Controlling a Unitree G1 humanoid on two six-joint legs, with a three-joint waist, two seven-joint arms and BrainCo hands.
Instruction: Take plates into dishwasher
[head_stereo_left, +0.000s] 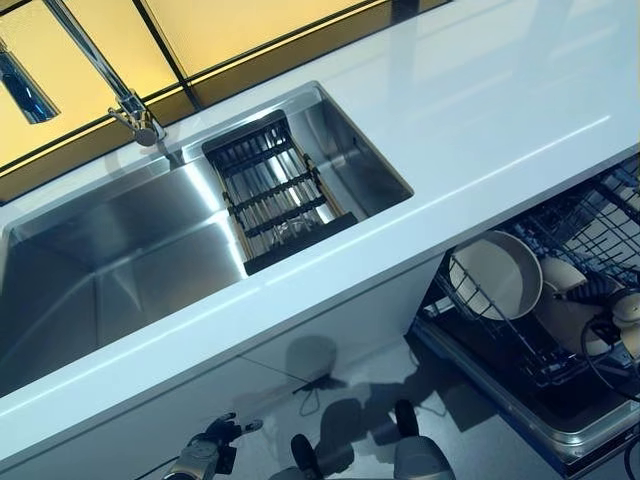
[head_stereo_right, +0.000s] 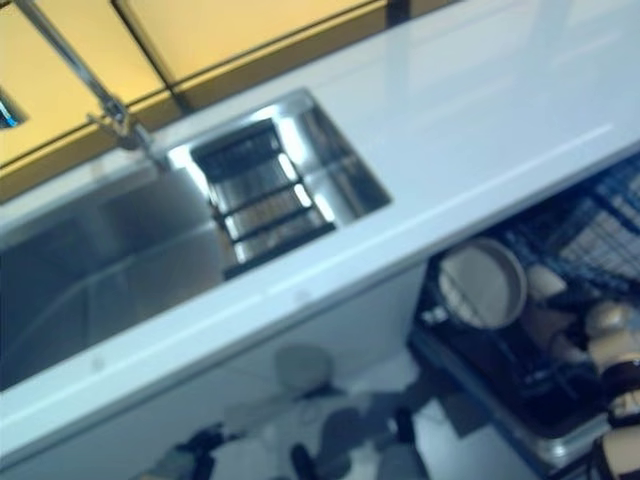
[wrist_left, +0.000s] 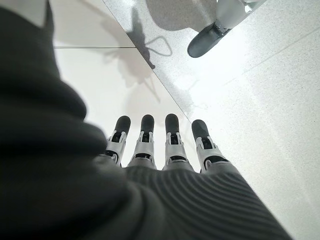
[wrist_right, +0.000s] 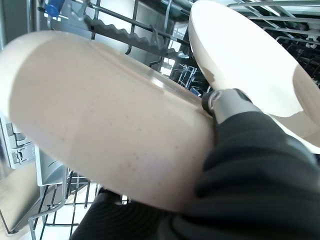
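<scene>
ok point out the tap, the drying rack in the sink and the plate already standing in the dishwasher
tap (head_stereo_left: 95, 62), left eye view, on its slanted spout
drying rack (head_stereo_left: 272, 190), left eye view, on the slats at its middle
standing plate (head_stereo_left: 497, 272), left eye view, on the middle of its face

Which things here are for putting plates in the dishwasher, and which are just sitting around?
For the job:
- round cream plate held in the right hand
- second cream plate standing in the rack
- dark wire dishwasher rack

Just there:
- steel sink
- dark slatted drainer
- chrome tap
- white counter
- left hand, idle
</scene>
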